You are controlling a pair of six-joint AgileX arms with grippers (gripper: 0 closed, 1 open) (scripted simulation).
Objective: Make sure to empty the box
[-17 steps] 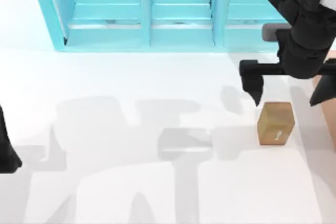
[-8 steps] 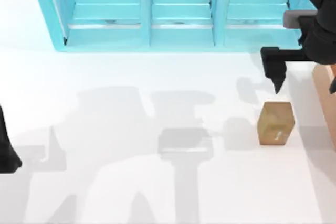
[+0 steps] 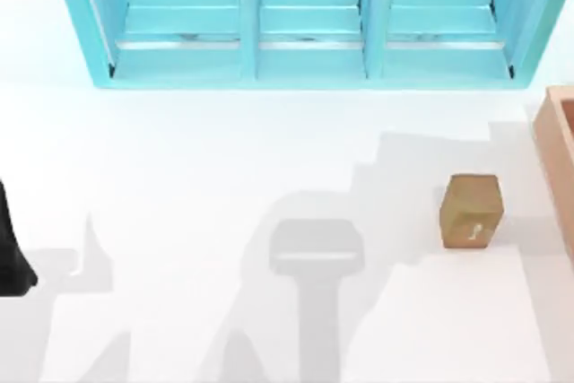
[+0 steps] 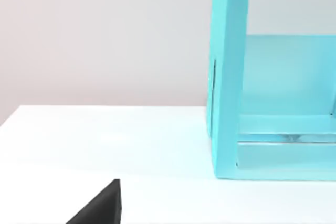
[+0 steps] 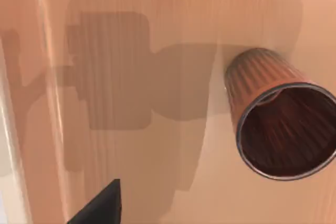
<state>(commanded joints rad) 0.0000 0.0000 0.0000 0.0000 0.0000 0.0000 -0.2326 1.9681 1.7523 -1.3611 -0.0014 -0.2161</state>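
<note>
The box (image 3: 558, 154) is a tan wooden bin at the table's right edge, and just its left wall shows in the top view. In the right wrist view its reddish-brown floor (image 5: 157, 40) lies below the camera. On that floor a ribbed orange-brown cup (image 5: 278, 121) lies on its side. My right gripper hangs over the inside of the box. One black finger (image 5: 100, 205) shows, with nothing held. My left arm (image 3: 11, 257) is parked at the table's left edge.
A small brown block with a white mark (image 3: 471, 211) stands on the white table just left of the box. A big turquoise shelf unit (image 3: 305, 20) runs along the back, and its end panel (image 4: 228, 77) fills part of the left wrist view.
My right arm has moved right, away from above the brown block, and has left the top view. The block and the left arm have not moved.
</note>
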